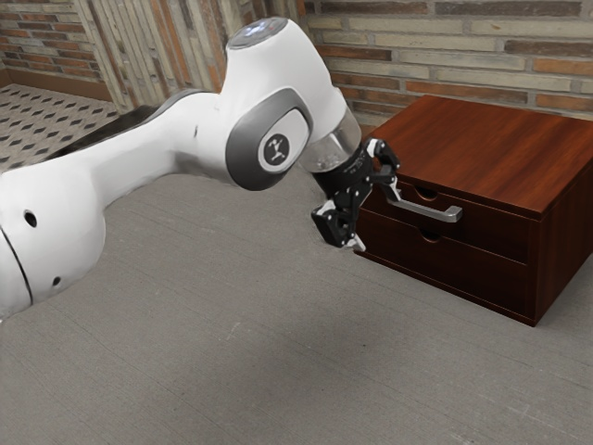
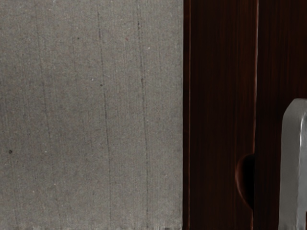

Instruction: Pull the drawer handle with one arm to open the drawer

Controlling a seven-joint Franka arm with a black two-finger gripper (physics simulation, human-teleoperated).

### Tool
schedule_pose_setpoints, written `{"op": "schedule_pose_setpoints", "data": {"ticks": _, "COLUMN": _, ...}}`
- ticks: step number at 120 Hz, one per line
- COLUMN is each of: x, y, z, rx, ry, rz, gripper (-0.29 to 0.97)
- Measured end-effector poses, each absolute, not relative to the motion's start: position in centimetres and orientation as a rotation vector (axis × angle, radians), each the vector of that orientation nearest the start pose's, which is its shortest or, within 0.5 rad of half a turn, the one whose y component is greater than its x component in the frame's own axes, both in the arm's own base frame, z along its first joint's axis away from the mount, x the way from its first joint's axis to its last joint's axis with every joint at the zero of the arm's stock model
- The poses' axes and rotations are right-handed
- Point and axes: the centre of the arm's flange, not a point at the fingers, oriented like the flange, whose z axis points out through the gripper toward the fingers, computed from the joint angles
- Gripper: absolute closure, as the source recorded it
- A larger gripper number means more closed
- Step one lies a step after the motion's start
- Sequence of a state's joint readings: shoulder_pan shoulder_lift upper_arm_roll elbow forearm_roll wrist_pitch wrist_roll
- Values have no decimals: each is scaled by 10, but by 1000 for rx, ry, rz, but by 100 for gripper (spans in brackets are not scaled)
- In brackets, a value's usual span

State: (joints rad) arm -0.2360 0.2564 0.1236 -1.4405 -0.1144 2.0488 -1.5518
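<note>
Okay, the gripper [image 1: 363, 197] is released: its black fingers [image 1: 383, 153] stand wide apart with nothing between them. The drawer handle [image 1: 428, 210] is just beside the gripper, on the far side from the arm, and its near end sits close to the upper finger. I cannot tell whether they touch.

The handle is a silver-grey metal bar bent at both ends, mounted across the front of the upper drawer [image 1: 496, 232]. That drawer belongs to a low, dark reddish-brown wooden cabinet [image 1: 491, 139] with a glossy flat top. The lower drawer [image 1: 445, 264] has no bar. Each front has a small half-round finger notch cut into its top edge. The upper front looks flush with the lower one.

The cabinet stands on the grey counter [image 1: 232, 352], beyond the gripper. A brick wall [image 1: 463, 46] is behind it. In the wrist view, dark wood grain shows next to the grey counter, and the pale handle is close to the hand.
</note>
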Motion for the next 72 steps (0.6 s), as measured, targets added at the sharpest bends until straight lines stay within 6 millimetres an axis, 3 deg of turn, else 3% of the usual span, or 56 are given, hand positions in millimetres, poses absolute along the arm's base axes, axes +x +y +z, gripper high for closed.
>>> {"op": "schedule_pose_setpoints", "data": {"ticks": 15, "x": 672, "y": -99, "z": 573, "rx": -2563, "ry": -2313, "rz": -318, "gripper": 0}}
{"op": "schedule_pose_setpoints", "data": {"ticks": 72, "x": 697, "y": -92, "z": 563, "rx": -2533, "ry": -2374, "rz": -369, "gripper": 0}}
